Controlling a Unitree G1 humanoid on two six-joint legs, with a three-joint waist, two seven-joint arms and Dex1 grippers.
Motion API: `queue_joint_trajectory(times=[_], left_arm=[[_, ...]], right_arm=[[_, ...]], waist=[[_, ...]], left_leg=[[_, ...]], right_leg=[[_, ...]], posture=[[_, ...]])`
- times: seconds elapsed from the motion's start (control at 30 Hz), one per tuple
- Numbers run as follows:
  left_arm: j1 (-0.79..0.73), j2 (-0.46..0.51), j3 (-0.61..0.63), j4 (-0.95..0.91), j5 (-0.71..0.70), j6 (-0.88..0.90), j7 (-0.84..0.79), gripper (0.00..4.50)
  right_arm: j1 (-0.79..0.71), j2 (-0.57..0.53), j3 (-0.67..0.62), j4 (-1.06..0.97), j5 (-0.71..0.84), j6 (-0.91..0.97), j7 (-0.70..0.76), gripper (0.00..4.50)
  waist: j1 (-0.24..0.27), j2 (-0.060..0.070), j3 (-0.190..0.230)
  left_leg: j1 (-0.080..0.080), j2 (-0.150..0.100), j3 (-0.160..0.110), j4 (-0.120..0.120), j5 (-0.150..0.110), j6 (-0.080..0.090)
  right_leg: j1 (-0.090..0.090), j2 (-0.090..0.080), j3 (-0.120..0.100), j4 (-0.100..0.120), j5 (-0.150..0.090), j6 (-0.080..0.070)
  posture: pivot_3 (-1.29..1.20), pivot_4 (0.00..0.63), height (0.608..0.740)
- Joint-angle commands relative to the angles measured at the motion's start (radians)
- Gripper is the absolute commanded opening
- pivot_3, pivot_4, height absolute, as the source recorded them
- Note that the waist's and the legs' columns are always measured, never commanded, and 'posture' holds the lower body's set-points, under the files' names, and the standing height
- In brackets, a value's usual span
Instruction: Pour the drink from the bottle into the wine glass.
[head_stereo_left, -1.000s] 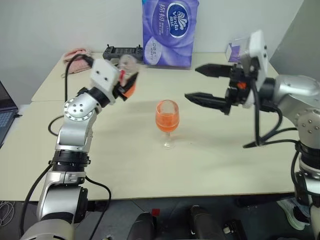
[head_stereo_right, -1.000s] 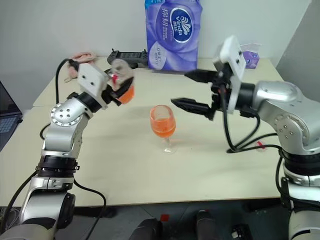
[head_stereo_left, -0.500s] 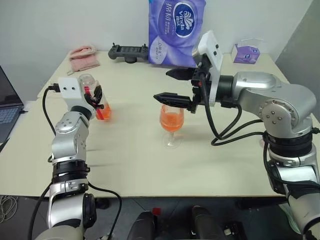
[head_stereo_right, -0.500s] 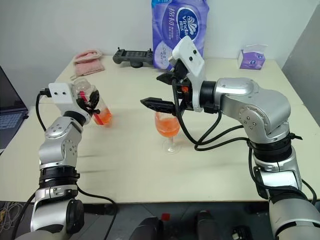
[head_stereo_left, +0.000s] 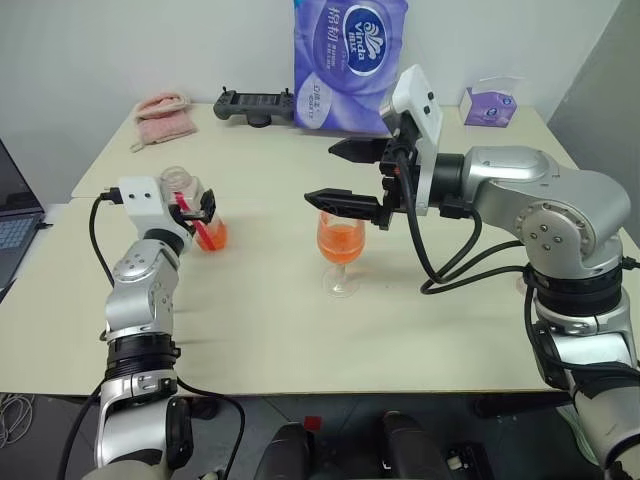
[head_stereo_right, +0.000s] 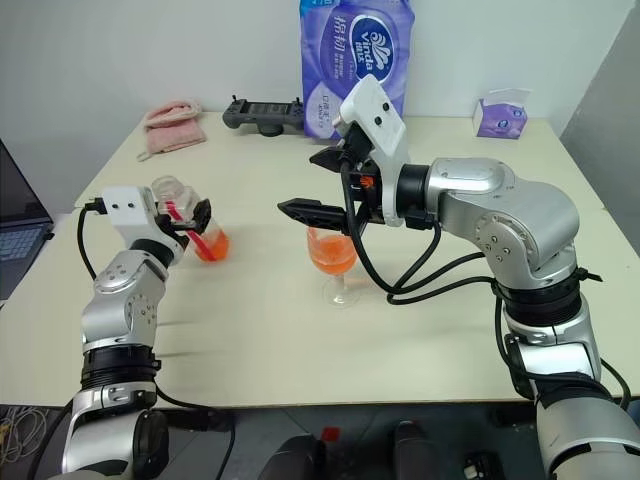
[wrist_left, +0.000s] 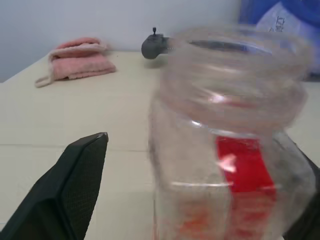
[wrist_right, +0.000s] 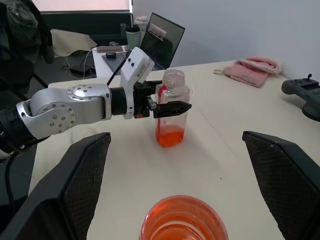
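The bottle (head_stereo_right: 170, 190) stands upright and uncapped on the table at the left. A little orange-red drink (head_stereo_right: 212, 246) remains in its bottom. My left gripper (head_stereo_left: 198, 212) is open around it. In the left wrist view the bottle (wrist_left: 225, 150) sits between the fingers (wrist_left: 75, 185), with a gap on one side. The wine glass (head_stereo_left: 342, 240) stands mid-table, about half full of the drink. My right gripper (head_stereo_left: 320, 172) hangs open just above and behind the glass, pointing left with nothing in it. The right wrist view looks over the glass (wrist_right: 182, 220) toward the bottle (wrist_right: 172, 127).
A purple tissue pack (head_stereo_left: 350, 65), a black controller (head_stereo_left: 255, 103) and a pink cloth (head_stereo_left: 162, 112) lie along the table's far side. A small purple box (head_stereo_left: 490, 105) sits at the back right. A laptop (head_stereo_left: 12, 215) is off the left edge.
My left gripper brought the tilted bottle down and to the left, stood it upright on the table, then opened. My right gripper swung left over the glass and stopped there.
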Motion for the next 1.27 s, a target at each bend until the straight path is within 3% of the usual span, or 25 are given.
queue_joint_trajectory(times=[0.03, 0.3, 0.6, 0.7, 0.83, 0.97, 1.1, 1.27], left_arm=[[0.002, 0.012, 0.002, -0.061, 0.004, 0.007, 0.007, 4.47], [0.044, 0.005, 0.008, -0.146, -0.014, 0.063, 0.013, 4.47], [0.244, 0.005, 0.055, -0.604, -0.119, 0.319, 0.058, 4.47], [0.283, 0.059, 0.098, -0.722, -0.190, 0.419, 0.020, 4.47], [0.327, 0.239, 0.161, -0.817, -0.341, 0.483, -0.200, 4.47], [0.241, 0.393, 0.199, -0.826, -0.580, 0.567, -0.399, 4.47], [0.175, 0.453, 0.144, -0.783, -0.615, 0.573, -0.460, 4.47], [0.160, 0.471, 0.113, -0.741, -0.612, 0.561, -0.503, 4.47]], right_arm=[[-0.002, -0.005, -0.017, -0.031, -0.006, -0.011, 0.010, 4.50], [0.002, -0.010, -0.022, -0.022, -0.022, -0.029, 0.022, 4.50], [0.024, -0.067, -0.044, -0.001, -0.052, -0.077, 0.080, 4.50], [0.034, -0.098, -0.059, 0.014, -0.055, -0.108, 0.117, 4.50], [0.057, -0.156, -0.104, 0.046, -0.046, -0.141, 0.179, 4.50], [0.186, -0.267, -0.195, 0.102, -0.051, -0.206, 0.268, 4.50], [0.356, -0.361, -0.318, 0.068, 0.039, -0.216, 0.393, 4.50], [0.368, -0.356, -0.315, 0.066, 0.033, -0.238, 0.396, 4.50]], waist=[[0.000, 0.000, 0.000], [0.000, 0.000, 0.000], [0.000, 0.000, 0.000], [0.000, 0.000, 0.000], [-0.002, 0.000, 0.000], [0.006, -0.001, 0.000], [0.004, -0.001, 0.001], [-0.021, 0.001, 0.001]], left_leg=[[0.000, 0.000, 0.000, 0.000, 0.000, 0.000], [0.000, 0.000, 0.000, 0.000, 0.000, 0.000], [-0.001, 0.002, 0.000, -0.001, 0.000, 0.000], [0.000, 0.001, 0.000, -0.001, 0.000, 0.000], [0.000, 0.001, 0.001, -0.002, 0.000, 0.000], [0.000, 0.001, -0.001, -0.001, 0.000, 0.000], [0.001, 0.000, 0.002, -0.001, 0.000, 0.001], [0.004, 0.003, 0.005, -0.002, 0.000, 0.001]], right_leg=[[0.000, 0.000, 0.000, 0.000, 0.000, 0.000], [0.000, 0.000, 0.000, 0.000, 0.000, 0.000], [0.000, -0.001, 0.001, -0.003, 0.000, 0.000], [0.002, 0.000, 0.000, -0.005, 0.000, 0.000], [0.002, 0.002, 0.000, -0.006, 0.000, 0.000], [0.005, 0.002, -0.001, -0.010, 0.000, 0.000], [0.006, 0.000, 0.001, -0.011, -0.001, 0.000], [0.005, 0.006, 0.003, -0.009, -0.001, 0.000]], posture=[[0.00, 0.150, 0.740], [0.00, 0.150, 0.740], [0.00, 0.150, 0.740], [0.00, 0.150, 0.740], [0.00, 0.150, 0.740], [0.00, 0.150, 0.740], [0.00, 0.150, 0.740], [0.00, 0.150, 0.740]])
